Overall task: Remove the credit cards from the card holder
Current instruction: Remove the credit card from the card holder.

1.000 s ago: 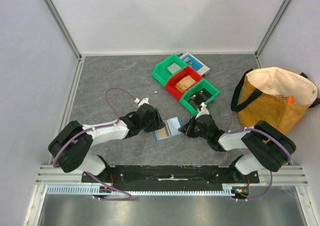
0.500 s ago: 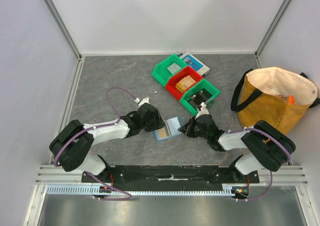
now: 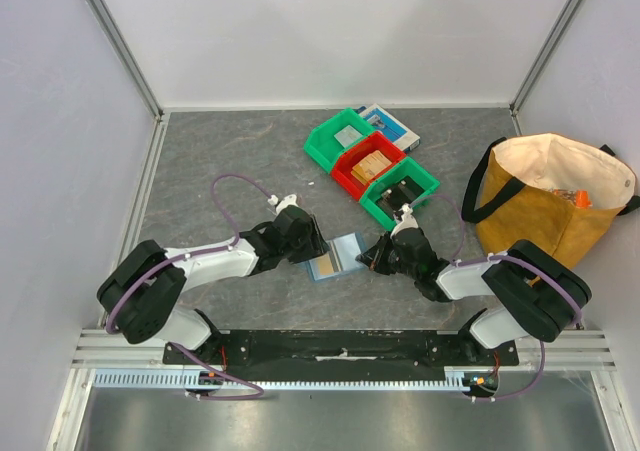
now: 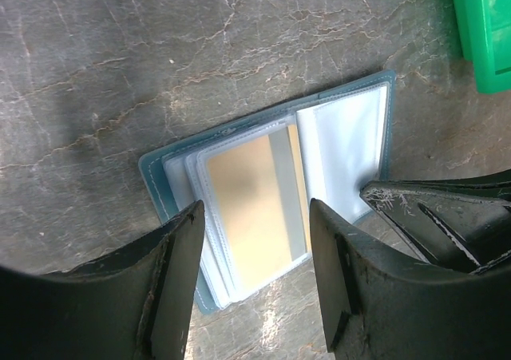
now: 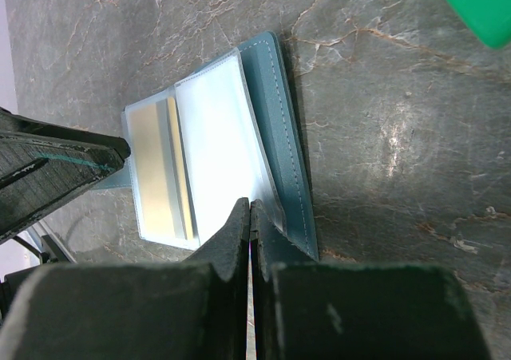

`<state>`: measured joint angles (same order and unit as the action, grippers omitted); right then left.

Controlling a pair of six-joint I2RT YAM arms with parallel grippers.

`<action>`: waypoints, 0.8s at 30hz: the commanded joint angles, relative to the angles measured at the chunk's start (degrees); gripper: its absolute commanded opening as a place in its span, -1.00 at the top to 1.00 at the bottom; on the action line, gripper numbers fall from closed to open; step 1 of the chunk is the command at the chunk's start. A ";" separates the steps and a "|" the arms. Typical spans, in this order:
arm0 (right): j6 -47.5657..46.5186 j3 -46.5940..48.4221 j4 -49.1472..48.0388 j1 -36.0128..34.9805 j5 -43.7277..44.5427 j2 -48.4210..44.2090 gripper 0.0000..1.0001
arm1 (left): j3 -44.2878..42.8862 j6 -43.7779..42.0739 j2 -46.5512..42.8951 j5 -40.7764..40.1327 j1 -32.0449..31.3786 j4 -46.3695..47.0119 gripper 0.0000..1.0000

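Softly stitched rectangular card holder (image 5: 281, 128)

Slate-blue card holder (image 5: 281, 128) with pale stitching; tan credit card (image 4: 243, 208) crossed by a grey stripe; dark grey counter (image 3: 230, 151) with pale marble veining; near its far edge, green bins (image 3: 318, 149) flank a red bin (image 3: 342, 174).

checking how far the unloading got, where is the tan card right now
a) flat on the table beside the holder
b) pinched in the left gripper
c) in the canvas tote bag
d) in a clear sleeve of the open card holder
d: the tan card lies tucked inside the open card holder, and the left gripper is open around it without gripping it.
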<state>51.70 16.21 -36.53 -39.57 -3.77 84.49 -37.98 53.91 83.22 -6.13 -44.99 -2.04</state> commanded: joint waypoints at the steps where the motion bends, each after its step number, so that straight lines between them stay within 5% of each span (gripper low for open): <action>1: -0.46 -0.12 3.40 0.02 0.08 1.38 1.00 | 0.27 1.46 -1.66 -2.48 0.26 -0.94 -0.23; 24: -0.64 0.05 2.96 0.11 -0.97 2.17 1.00 | 0.45 1.55 -1.74 3.84 0.17 6.96 -0.11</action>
<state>51.70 16.21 -36.97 -39.51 -4.25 84.82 -37.82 54.35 82.87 -4.99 -44.73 -1.17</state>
